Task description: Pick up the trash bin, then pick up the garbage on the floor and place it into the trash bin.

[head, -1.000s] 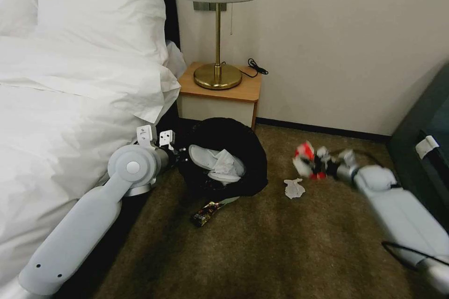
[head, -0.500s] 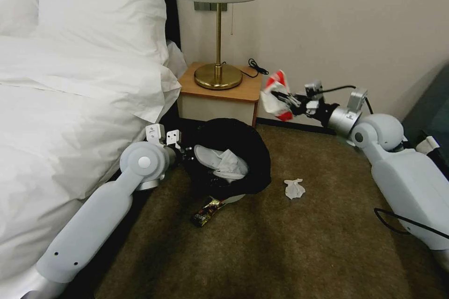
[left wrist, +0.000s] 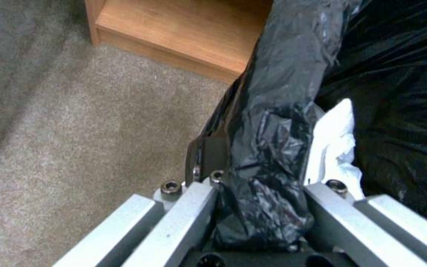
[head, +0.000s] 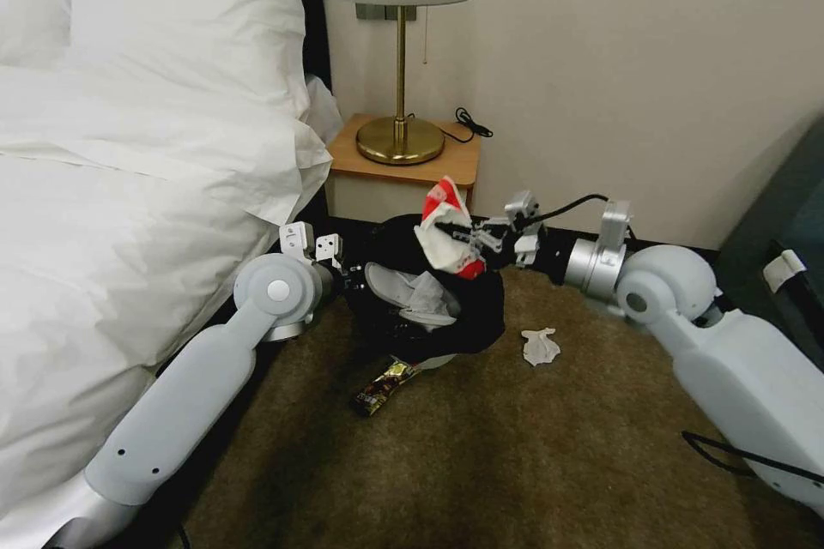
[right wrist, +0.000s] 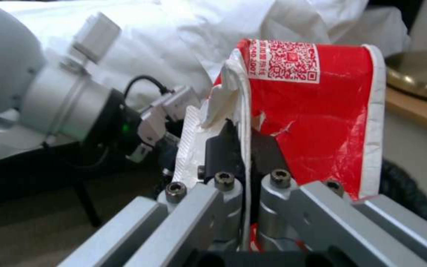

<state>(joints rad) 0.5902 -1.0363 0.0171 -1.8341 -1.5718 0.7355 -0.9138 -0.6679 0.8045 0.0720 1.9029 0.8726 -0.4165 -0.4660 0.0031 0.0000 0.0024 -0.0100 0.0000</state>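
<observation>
The trash bin [head: 468, 322], lined with a crinkly black bag, hangs tilted above the carpet beside the bed. My left gripper [head: 348, 274] is shut on its rim, and the left wrist view has the bag's rim [left wrist: 268, 148] clamped between the fingers. Inside lie a white slipper [head: 396, 285] and crumpled tissue [head: 427, 298]. My right gripper [head: 455, 232] is shut on a red and white wrapper [head: 445, 223] right above the bin's mouth; the wrapper [right wrist: 317, 122] is pinched between the fingers. A gold-brown snack packet [head: 384, 386] and a white tissue [head: 540, 345] lie on the carpet.
A bed with white bedding [head: 112, 189] fills the left side. A wooden nightstand [head: 403, 171] with a brass lamp [head: 400, 139] stands behind the bin against the wall. A dark cabinet [head: 785, 249] is at the right edge. Open carpet [head: 515, 463] lies in front.
My right arm lifted the red wrapper off the carpet, swung it left and brought it over the bin's mouth. The left arm with the bin shifted slightly right.
</observation>
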